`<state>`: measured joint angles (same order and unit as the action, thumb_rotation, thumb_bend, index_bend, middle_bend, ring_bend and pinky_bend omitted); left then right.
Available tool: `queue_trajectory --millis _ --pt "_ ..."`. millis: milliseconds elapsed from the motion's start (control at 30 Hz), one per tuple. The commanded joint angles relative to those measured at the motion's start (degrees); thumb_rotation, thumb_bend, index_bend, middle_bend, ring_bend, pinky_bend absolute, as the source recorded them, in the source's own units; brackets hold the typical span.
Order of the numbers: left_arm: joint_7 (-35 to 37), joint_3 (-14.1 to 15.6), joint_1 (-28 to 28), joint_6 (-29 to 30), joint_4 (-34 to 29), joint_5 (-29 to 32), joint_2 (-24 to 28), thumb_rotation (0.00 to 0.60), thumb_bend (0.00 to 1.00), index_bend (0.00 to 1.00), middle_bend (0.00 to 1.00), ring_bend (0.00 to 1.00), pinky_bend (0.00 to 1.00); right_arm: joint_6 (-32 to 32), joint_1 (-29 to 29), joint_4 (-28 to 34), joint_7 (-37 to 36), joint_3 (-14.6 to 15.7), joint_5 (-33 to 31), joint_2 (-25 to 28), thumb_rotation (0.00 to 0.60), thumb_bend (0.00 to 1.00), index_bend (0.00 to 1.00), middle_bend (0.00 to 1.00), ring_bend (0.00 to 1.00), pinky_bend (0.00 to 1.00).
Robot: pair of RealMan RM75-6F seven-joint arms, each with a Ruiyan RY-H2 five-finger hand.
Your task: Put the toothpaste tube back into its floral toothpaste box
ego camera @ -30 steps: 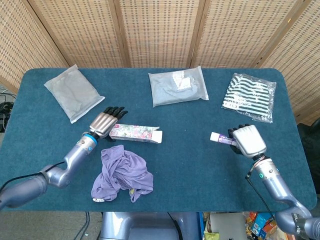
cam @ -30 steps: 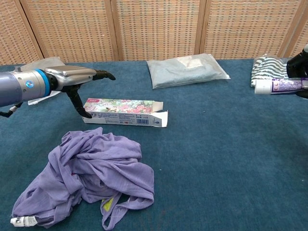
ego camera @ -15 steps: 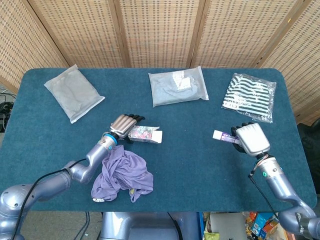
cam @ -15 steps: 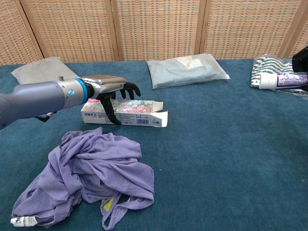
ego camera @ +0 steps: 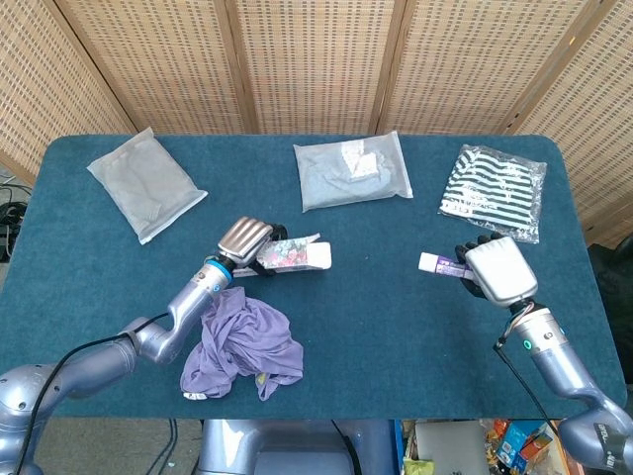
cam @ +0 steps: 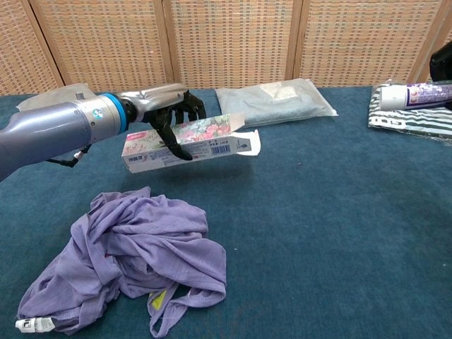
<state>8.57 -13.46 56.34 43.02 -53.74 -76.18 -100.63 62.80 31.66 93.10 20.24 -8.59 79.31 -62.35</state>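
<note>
My left hand [ego camera: 244, 240] [cam: 169, 113] grips the floral toothpaste box [ego camera: 295, 254] [cam: 191, 143] and holds it above the table, its open flap end pointing right. On the right, my right hand [ego camera: 497, 272] holds the white and purple toothpaste tube [ego camera: 442, 263] [cam: 411, 93] level, with the cap end pointing left toward the box. In the chest view only the edge of the right hand [cam: 443, 63] shows at the frame's right border. Box and tube are well apart.
A crumpled purple garment [ego camera: 240, 341] [cam: 131, 258] lies in front of the box. A grey packet [ego camera: 145, 182] sits at the back left, a clear packet [ego camera: 353, 168] at the back middle, a striped packet [ego camera: 495, 192] at the back right, on the blue table [ego camera: 376, 317].
My left hand moved right onto the box, closed around it and lifted it off the table. My right hand raised the tube slightly.
</note>
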Motion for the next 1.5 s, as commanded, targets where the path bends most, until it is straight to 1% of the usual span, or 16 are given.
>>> queue_trajectory --millis 33,100,167,333,533,633,867,1100,1300,1500 --pt "9.6 -0.9 -0.8 7.4 0.4 -4.7 0.1 0.600 0.06 0.57 0.57 0.53 0.58 0.2 1.0 3.0 2.2 -1.2 0.3 2.5 0.600 0.60 0.64 0.66 0.51 0.51" --pt "15.5 -1.0 -0.3 10.2 2.0 -6.7 -1.1 0.600 0.06 0.57 0.57 0.53 0.58 -0.2 2.0 5.5 4.3 -2.4 0.2 4.7 0.600 0.60 0.64 0.66 0.51 0.51" --pt "19.3 -0.4 0.7 11.5 4.4 -8.6 -2.4 0.600 0.06 0.58 0.57 0.53 0.58 -1.1 3.0 7.7 6.4 -3.3 -0.7 6.7 0.600 0.60 0.64 0.66 0.51 0.51" --pt "24.7 0.3 2.9 14.5 9.4 -11.1 -6.0 0.600 0.06 0.60 0.57 0.53 0.58 -3.3 5.4 12.3 12.2 -5.2 -4.1 10.6 0.600 0.60 0.64 0.66 0.51 0.51" --pt "31.4 -0.9 5.7 19.9 17.5 -11.9 -13.0 0.600 0.06 0.60 0.57 0.53 0.58 -5.0 8.6 17.3 18.4 -7.9 -9.4 14.8 0.600 0.60 0.64 0.66 0.51 0.51" --pt "34.2 -1.9 7.1 20.8 20.5 -11.2 -15.6 0.600 0.07 0.60 0.57 0.53 0.58 -5.7 9.9 18.8 21.0 -8.6 -11.5 16.3 0.600 0.60 0.64 0.66 0.51 0.51" --pt "37.6 -3.5 10.2 20.2 24.8 -9.6 -18.8 0.600 0.07 0.60 0.57 0.53 0.58 -6.5 12.2 21.8 23.9 -9.7 -14.9 19.1 0.600 0.62 0.64 0.66 0.51 0.51" --pt "39.6 -4.5 12.1 19.4 26.9 -8.0 -20.5 0.600 0.08 0.60 0.57 0.53 0.58 -7.9 14.7 23.9 27.2 -9.4 -16.5 20.4 0.600 0.62 0.64 0.66 0.52 0.51" --pt "41.3 -4.5 12.5 20.4 27.8 -7.5 -21.1 0.600 0.08 0.60 0.57 0.53 0.58 -9.4 17.1 24.7 31.0 -8.6 -17.6 20.8 0.600 0.62 0.64 0.66 0.52 0.51" --pt "42.4 -3.7 12.0 21.9 27.9 -7.8 -20.3 0.600 0.08 0.60 0.57 0.53 0.58 -9.5 19.4 26.5 34.1 -8.4 -19.5 21.5 0.600 0.62 0.64 0.66 0.52 0.51"
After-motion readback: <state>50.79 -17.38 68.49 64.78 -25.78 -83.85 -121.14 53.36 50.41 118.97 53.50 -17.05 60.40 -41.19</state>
